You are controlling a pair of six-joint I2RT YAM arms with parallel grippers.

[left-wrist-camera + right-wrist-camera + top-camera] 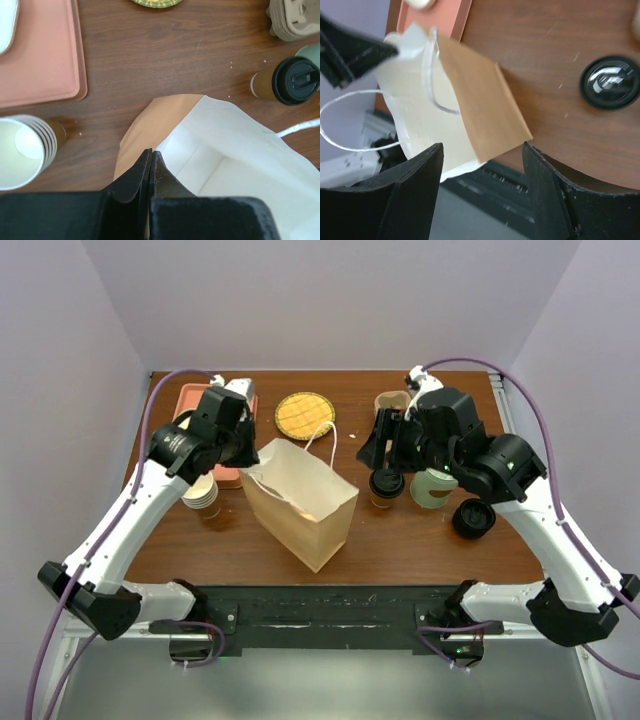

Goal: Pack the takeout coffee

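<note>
1. Brown kraft paper dominates the top view: a creased, boxy paper bag stands open in the middle of the dark wood-grain table. The left gripper is at the bag's far-left rim. Right of the bag stands the takeout coffee, a small tan cup with a round black lid. The right gripper hangs just above and beyond it. A pale-green cup sits just right of the coffee, with a loose black lid nearer. A woven yellow mat lies far of the bag.

2. Over to the left wrist: the black fingers are pressed together, pinching the bag's rim. The bag's lining is smooth and white, its outside tan. The coffee stands far right on the wood. A stack of lidless cups is at the left and a matte pink tray beyond it.

3. Right wrist now: the two blunt black fingers are spread wide with nothing between them. The bag fills the middle, thin white handle loops curling off it. The coffee's glossy lid shows blurred at the right, apart from the bag.
</note>
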